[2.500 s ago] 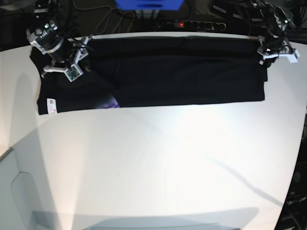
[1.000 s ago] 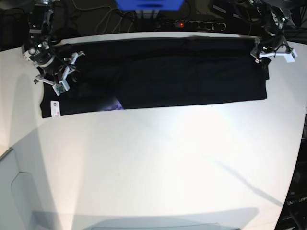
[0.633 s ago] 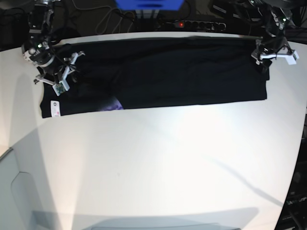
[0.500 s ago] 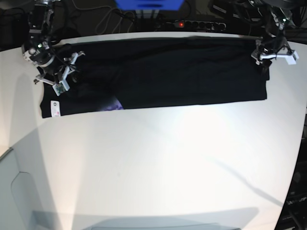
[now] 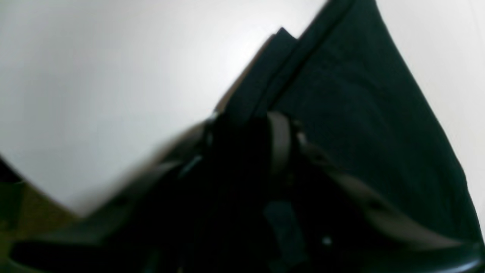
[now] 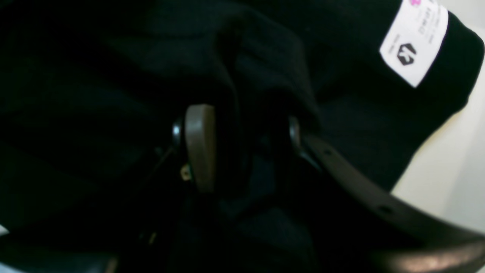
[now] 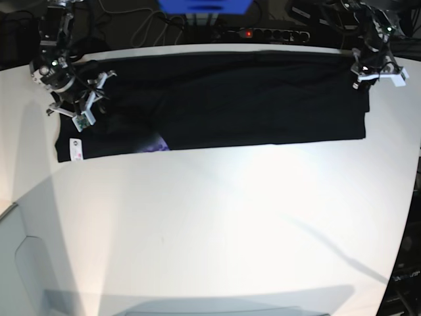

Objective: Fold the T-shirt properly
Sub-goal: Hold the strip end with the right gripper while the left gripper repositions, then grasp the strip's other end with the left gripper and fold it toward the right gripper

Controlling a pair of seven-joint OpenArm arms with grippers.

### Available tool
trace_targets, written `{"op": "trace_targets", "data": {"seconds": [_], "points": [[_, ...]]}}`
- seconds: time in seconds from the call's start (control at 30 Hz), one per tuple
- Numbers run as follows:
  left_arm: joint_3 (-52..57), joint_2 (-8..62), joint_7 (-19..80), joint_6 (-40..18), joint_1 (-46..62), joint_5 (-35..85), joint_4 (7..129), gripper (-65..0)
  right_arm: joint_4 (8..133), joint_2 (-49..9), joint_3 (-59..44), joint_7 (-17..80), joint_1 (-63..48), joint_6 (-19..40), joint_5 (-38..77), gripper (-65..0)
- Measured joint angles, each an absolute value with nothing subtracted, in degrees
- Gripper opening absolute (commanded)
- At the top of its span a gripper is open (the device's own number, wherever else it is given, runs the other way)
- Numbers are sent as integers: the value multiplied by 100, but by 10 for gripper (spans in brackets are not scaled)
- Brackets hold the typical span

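Grippers (image 6: 238, 148) (image 5: 246, 144) prob pinching T-shirt (image 7: 250, 99) ends

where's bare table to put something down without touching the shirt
The white table is bare across its whole near half, from the black cloth T-shirt's lower edge to the near rim. The far strip is crowded: the shirt spans it, with the right gripper and the left gripper at its ends.

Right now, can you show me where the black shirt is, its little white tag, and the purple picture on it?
T-shirt (image 7: 250, 99), base view, on the flat black middle of the cloth.
white tag (image 6: 415, 41), right wrist view, on the tag's middle.
purple print (image 7: 155, 143), base view, on the patch peeking out at the near edge.
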State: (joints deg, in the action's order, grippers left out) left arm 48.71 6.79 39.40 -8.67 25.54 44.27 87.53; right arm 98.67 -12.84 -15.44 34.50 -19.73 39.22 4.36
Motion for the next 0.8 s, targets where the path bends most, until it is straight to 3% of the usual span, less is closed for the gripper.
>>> {"op": "trace_targets", "data": {"seconds": [0.17, 0.3, 0.5, 0.8], "points": [[4576, 838, 3839, -886, 2539, 4521, 8602, -517, 9867, -1284, -1544, 3450, -1970, 3922, 434, -428], [4528, 827, 3872, -886, 2536, 4523, 8611, -650, 9867, -1284, -1544, 3452, -1970, 3922, 436, -428], [4536, 773, 4064, -827, 2569, 4429, 8868, -650, 9867, -1284, -1544, 3450, -1970, 3922, 436, -428], [4786, 180, 4176, -784, 2995, 4283, 11104, -650, 9867, -1284, -1540, 3450, -1970, 3922, 438, -428]]}}
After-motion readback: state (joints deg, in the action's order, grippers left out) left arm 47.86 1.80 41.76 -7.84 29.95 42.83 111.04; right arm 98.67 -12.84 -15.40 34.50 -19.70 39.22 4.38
